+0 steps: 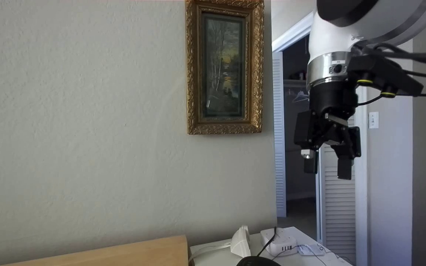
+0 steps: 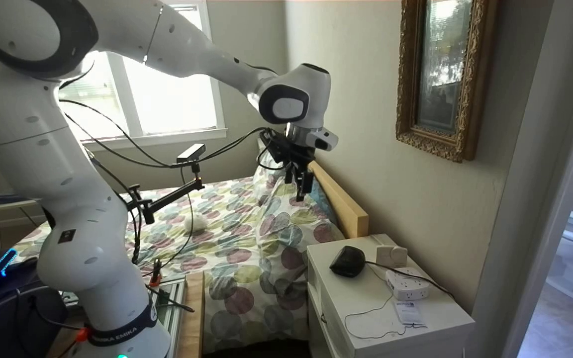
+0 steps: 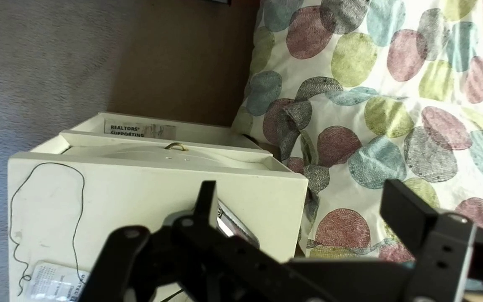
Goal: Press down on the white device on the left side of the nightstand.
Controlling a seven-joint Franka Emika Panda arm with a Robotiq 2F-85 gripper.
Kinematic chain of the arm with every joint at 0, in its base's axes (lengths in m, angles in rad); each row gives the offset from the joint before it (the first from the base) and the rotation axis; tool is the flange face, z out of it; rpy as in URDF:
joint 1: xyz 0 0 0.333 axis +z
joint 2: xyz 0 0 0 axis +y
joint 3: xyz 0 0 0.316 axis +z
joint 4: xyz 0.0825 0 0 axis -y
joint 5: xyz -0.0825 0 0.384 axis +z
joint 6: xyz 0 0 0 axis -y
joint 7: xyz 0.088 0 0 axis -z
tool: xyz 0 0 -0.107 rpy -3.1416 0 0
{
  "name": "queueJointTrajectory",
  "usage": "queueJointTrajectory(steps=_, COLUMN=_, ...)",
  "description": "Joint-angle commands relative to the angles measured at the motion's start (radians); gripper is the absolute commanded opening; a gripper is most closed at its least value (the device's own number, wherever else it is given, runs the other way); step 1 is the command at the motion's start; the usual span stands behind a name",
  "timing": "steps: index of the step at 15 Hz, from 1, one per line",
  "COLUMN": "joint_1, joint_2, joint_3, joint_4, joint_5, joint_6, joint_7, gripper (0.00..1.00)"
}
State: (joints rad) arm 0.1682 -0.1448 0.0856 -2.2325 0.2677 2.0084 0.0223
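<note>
Gripper in free air, jaws apart — nightstand edge, white device well below

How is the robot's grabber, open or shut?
The gripper is open: in an exterior view its fingers stand apart, and the wrist view shows a wide gap between them.
</note>
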Motion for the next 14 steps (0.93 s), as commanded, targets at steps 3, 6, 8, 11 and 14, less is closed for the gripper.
queueJointTrajectory(steps=3, joint_1=-0.012, joint_2=0.189, joint_3=0.044, joint_4=0.084, joint_5=-0.118, joint_6=0.175, joint_7=0.142, gripper=1.00)
queueJointTrajectory(steps=6, joint_1=-0.004, joint_2=0.296, joint_3=0.036, joint_4=0.150, joint_5=-0.211, joint_6=0.240, joint_7=0.241, gripper=1.00)
queueJointTrajectory(steps=8, joint_1=0.007, joint_2=0.366, joint_3=0.023, joint_4=0.207, joint_5=-0.279, joint_6=0.238, joint_7=0.325, gripper=1.00)
queueJointTrajectory(steps=11, joint_1=0.029, joint_2=0.465, joint_3=0.001, joint_4=0.298, joint_5=-0.343, joint_6=0.230, joint_7=0.426, gripper=1.00)
queueJointTrajectory(steps=14, joint_1=0.047, joint_2=0.558, joint_3=-0.017, joint_4=0.383, joint_5=-0.347, joint_6=0.240, joint_7=0.476, gripper=1.00)
